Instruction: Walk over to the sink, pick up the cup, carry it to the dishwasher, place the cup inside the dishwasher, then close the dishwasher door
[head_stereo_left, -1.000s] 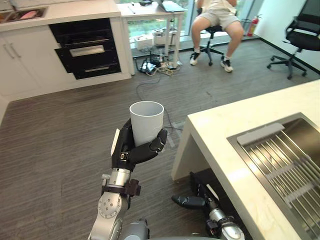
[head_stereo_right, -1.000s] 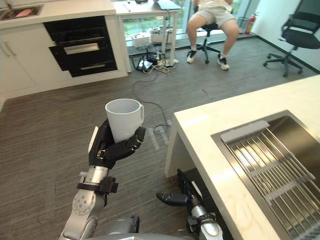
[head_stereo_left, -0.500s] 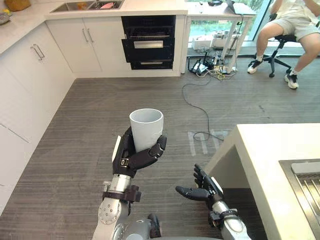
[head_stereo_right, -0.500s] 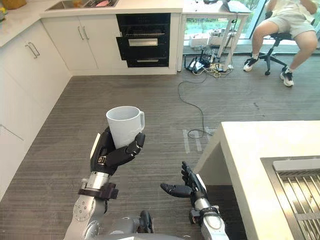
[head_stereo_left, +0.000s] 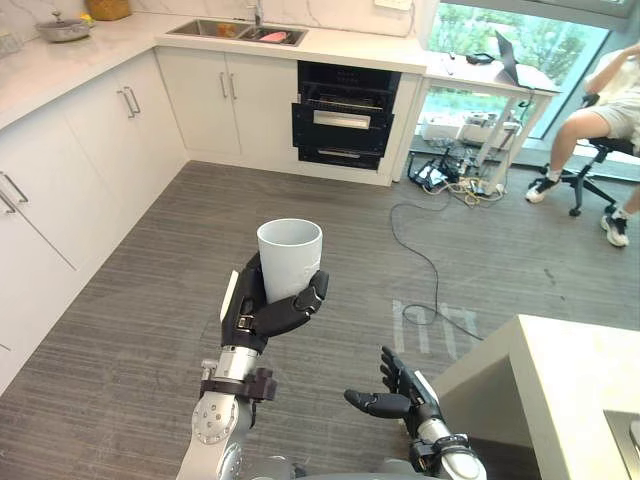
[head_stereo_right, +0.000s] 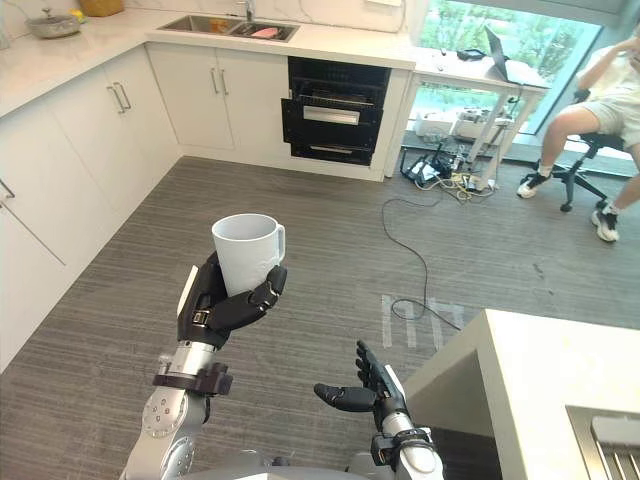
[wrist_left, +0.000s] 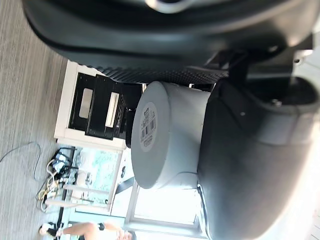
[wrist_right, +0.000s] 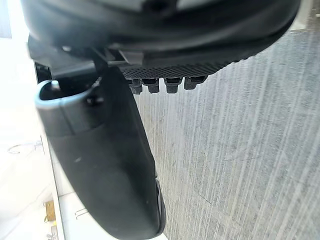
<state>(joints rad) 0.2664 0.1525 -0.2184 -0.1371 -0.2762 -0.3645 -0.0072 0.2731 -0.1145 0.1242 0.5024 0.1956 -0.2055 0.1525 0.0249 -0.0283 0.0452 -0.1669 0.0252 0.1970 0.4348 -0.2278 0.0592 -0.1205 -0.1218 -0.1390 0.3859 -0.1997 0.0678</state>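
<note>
My left hand (head_stereo_left: 262, 312) is shut on a white cup (head_stereo_left: 289, 258), holding it upright at chest height over the grey floor; its handle faces right (head_stereo_right: 281, 240). In the left wrist view the cup's base (wrist_left: 150, 134) shows against the thumb (wrist_left: 250, 165). The dishwasher (head_stereo_left: 345, 117) stands far ahead in the white cabinet run, black, with its door and racks pulled partly out. A sink (head_stereo_left: 240, 32) is set in the counter to its left. My right hand (head_stereo_left: 392, 392) hangs low beside the island corner, open and holding nothing.
White cabinets (head_stereo_left: 70, 170) line the left side. A pale island counter (head_stereo_left: 560, 390) is at lower right. A desk with cables (head_stereo_left: 470, 180) under it stands right of the dishwasher, and a seated person (head_stereo_left: 610, 130) is on a chair at far right. A cable (head_stereo_left: 425, 270) lies across the floor.
The whole picture has swung left, so the camera has turned: the island slides out right and the cabinets and dishwasher come to the front. The cup stays in my left hand.
</note>
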